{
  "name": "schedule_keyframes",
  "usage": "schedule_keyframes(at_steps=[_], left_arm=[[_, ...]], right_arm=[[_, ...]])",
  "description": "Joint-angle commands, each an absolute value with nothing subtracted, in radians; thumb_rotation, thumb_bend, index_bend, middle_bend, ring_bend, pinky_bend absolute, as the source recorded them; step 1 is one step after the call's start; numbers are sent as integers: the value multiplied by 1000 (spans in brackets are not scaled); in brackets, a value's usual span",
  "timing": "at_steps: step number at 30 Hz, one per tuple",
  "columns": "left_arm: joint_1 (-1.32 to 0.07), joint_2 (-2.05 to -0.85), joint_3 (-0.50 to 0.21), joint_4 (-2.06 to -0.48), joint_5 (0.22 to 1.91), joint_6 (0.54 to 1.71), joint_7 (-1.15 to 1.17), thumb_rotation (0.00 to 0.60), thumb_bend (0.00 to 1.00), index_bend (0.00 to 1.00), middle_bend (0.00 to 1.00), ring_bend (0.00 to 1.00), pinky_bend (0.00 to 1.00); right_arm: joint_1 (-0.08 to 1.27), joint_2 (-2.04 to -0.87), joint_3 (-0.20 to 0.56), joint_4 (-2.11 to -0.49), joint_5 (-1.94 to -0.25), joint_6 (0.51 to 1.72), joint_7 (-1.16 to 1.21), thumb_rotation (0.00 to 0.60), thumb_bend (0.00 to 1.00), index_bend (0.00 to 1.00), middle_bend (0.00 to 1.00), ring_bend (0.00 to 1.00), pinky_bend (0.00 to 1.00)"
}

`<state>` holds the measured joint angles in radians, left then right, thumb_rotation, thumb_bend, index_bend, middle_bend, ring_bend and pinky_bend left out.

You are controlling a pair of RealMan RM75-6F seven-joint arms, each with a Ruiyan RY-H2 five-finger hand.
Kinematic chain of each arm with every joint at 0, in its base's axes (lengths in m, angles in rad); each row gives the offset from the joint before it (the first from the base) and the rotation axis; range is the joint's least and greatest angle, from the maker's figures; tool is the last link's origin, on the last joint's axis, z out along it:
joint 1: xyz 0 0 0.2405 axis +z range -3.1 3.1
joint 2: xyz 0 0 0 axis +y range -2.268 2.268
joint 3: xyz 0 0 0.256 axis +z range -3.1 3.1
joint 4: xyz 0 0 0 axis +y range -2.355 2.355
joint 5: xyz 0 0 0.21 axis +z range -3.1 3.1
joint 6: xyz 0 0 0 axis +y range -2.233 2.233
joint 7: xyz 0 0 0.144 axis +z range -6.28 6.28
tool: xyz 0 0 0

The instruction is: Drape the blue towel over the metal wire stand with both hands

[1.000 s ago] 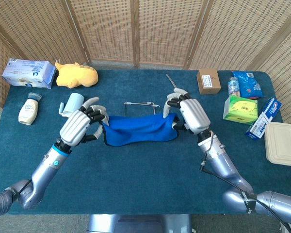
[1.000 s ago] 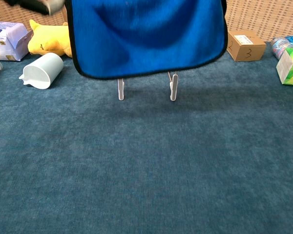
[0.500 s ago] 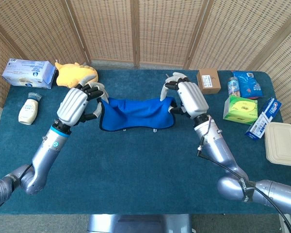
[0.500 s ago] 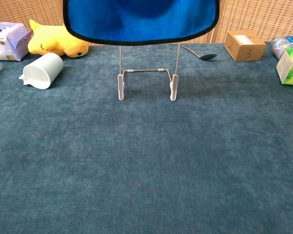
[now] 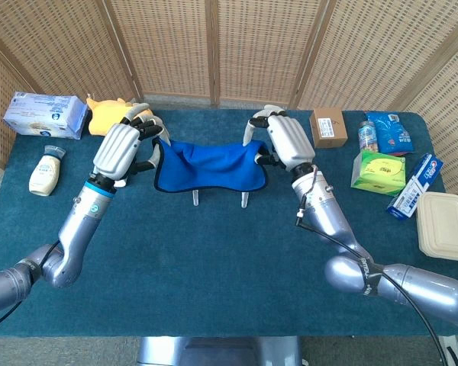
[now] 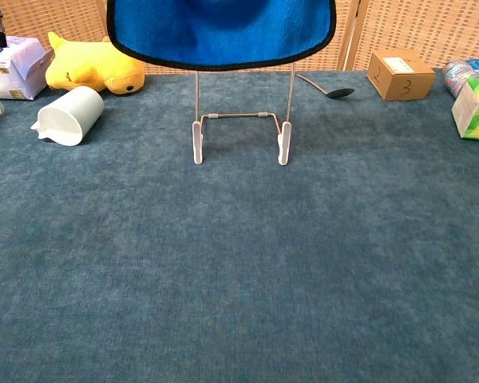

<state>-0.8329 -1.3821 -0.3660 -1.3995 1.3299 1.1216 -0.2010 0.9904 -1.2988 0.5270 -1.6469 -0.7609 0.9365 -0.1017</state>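
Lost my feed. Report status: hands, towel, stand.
Left hand and right hand each grip a towel end. Towel hangs in the air over the stand, lower hem above its feet. Nothing blocking the stand.

A blue towel (image 6: 221, 32) with dark edging hangs spread above an upright metal wire stand (image 6: 241, 120).

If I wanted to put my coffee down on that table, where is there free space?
The wide blue cloth in front of the wire stand is bare. The back left, by the white cup and yellow plush, and the right edge, by the cardboard box and green box, are crowded.
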Motion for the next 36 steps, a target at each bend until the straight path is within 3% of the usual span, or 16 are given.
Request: schedule_keyframes(at_steps=[1, 36], left_arm=[[-842, -1398, -363, -1372, 1324, 1110, -210, 600, 655, 803, 489, 330, 128], [-877, -1571, -305, -1095, 1313, 1048, -310, 600, 637, 802, 482, 325, 119]], right_arm=[[1006, -1315, 520, -1618, -747, 928, -105, 600, 428, 1000, 520, 276, 166], [1055, -1458, 441, -1390, -708, 874, -111, 600, 428, 1000, 521, 276, 166]])
